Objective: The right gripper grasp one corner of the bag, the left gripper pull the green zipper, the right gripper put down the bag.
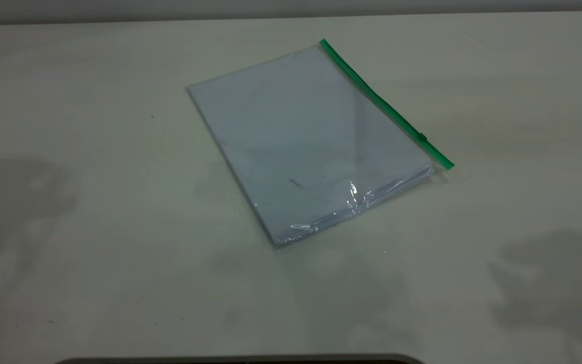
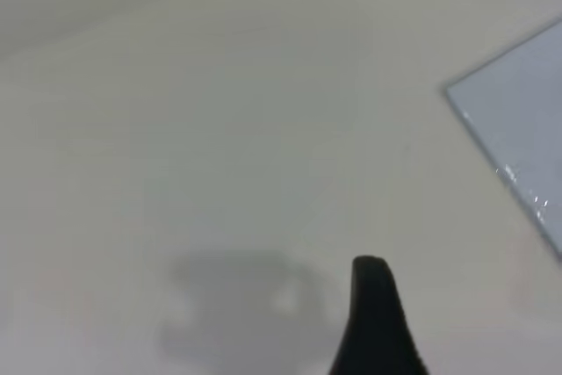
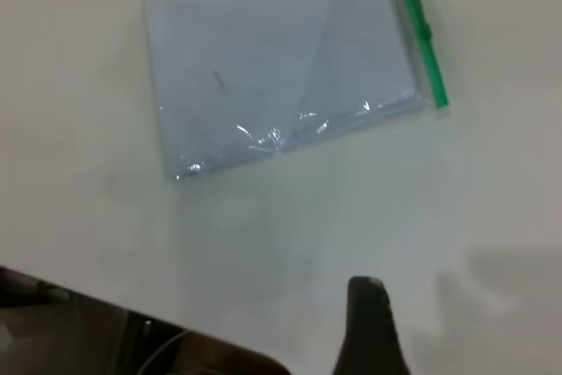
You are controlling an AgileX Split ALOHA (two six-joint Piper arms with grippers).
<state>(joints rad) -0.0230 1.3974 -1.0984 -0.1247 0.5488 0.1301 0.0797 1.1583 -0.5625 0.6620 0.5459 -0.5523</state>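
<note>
The bag (image 1: 306,136) lies flat on the table, clear plastic with white paper inside. The green zipper (image 1: 382,101) runs along its right long edge, with the slider tab (image 1: 422,136) near the front corner (image 1: 446,164). Neither gripper shows in the exterior view. In the right wrist view my right gripper (image 3: 421,313) hangs above bare table, short of the bag (image 3: 272,50) and the zipper (image 3: 420,32). One black finger (image 3: 367,322) shows, with nothing beside it. My left gripper (image 2: 439,305) hovers off the bag's plain corner (image 2: 527,120), holding nothing, one finger (image 2: 376,313) in view.
The pale table (image 1: 94,227) carries soft arm shadows at its left and right. A dark rim (image 1: 240,360) runs along the front edge. In the right wrist view, dark equipment (image 3: 79,322) sits past the table's edge.
</note>
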